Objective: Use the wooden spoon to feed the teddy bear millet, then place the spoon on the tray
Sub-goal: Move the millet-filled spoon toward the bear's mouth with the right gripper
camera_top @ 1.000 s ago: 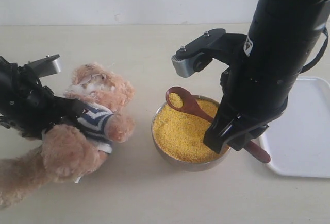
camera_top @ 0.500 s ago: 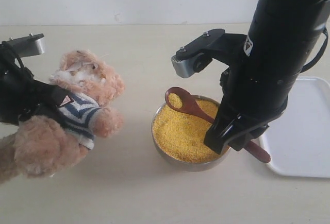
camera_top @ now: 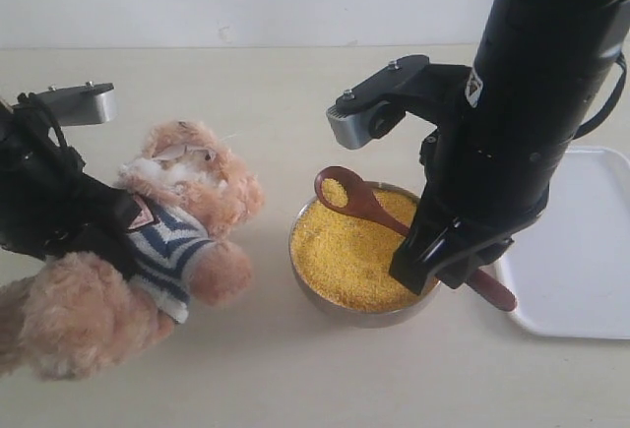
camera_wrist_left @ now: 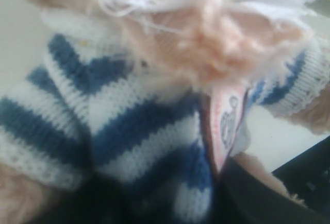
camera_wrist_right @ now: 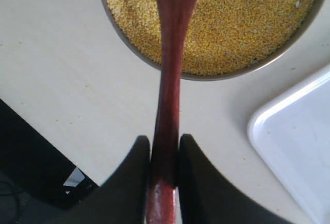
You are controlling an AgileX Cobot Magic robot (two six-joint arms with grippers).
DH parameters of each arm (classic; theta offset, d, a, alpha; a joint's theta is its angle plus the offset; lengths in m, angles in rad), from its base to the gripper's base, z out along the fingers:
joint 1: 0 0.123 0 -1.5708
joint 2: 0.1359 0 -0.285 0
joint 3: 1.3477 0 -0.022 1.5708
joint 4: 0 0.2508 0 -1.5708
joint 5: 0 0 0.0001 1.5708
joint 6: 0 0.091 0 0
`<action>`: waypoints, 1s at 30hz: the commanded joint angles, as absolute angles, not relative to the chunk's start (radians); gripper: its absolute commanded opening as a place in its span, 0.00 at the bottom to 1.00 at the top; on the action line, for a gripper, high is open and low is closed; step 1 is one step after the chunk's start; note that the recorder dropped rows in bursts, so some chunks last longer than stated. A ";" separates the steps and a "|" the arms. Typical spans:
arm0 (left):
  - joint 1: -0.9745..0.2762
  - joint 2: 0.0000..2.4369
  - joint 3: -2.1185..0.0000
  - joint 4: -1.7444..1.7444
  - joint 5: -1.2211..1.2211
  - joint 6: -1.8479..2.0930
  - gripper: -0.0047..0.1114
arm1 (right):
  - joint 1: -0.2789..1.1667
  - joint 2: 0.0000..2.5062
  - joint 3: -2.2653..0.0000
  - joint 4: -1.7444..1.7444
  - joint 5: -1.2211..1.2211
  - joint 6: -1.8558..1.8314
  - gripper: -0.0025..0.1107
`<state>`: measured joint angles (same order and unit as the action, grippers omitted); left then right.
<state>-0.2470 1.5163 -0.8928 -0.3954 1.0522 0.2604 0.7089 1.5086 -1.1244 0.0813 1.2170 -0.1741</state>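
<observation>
Dark reddish wood in the grip, a spoonful up, and the teddy bear [camera_top: 172, 251] leaning in beside the bowl!
The right fingers [camera_wrist_right: 136, 177] pinch the wooden spoon [camera_top: 356, 195] low on its handle. Its round end holds a few grains over the bear-side rim of the metal bowl [camera_top: 366, 314], which is full of millet [camera_top: 345, 251]. The handle's tip pokes out right by the white tray [camera_top: 581, 280], itself cut off at the frame edge. The left fingers [camera_wrist_left: 252, 198] clamp the bear's striped torso, tips buried in fur and shirt. Its face is hard to make out, and one leg runs out of view along the surface [camera_top: 246, 84].
</observation>
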 commanded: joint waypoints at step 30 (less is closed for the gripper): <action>-0.362 1.407 -0.931 -0.422 1.145 0.215 0.07 | 0.710 1.595 -1.375 0.269 1.221 -0.218 0.02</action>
<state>-0.3586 1.4180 -0.9209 -0.4086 1.1338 0.2268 0.7089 1.5783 -1.3486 0.2352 1.2188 -0.1965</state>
